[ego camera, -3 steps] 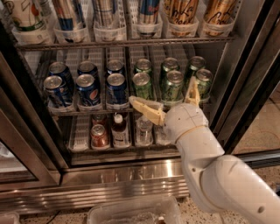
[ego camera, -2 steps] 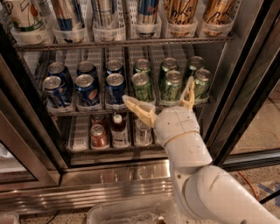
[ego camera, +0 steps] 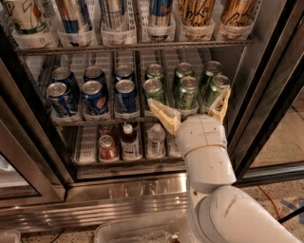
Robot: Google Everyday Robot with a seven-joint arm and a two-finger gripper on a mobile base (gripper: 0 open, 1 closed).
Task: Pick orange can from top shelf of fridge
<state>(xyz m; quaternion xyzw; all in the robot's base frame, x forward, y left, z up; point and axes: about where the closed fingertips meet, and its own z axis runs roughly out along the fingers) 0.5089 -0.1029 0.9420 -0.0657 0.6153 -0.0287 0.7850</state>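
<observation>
Two tall orange cans [ego camera: 198,14] [ego camera: 234,15] with dark script stand in clear lane trays at the right of the top shelf [ego camera: 142,46], their lids cut off by the top edge. The fridge [ego camera: 118,187] stands open, with a steel base and dark-framed glass doors. My gripper [ego camera: 187,107] is open in front of the middle rack, its tan fingers [ego camera: 161,113] spread around the short green cans [ego camera: 186,91], well below the orange cans.
Short blue cans [ego camera: 95,95] fill the left of the middle rack. Small bottles and a red can [ego camera: 108,147] stand on the lowest rack. Tall blue-and-silver cans [ego camera: 114,14] and a white cup [ego camera: 26,19] are on the top shelf. A door frame [ego camera: 266,90] is close at the right.
My arm has moved only a little, keeping the gripper at the level of the green cans. The fingers stay spread.
</observation>
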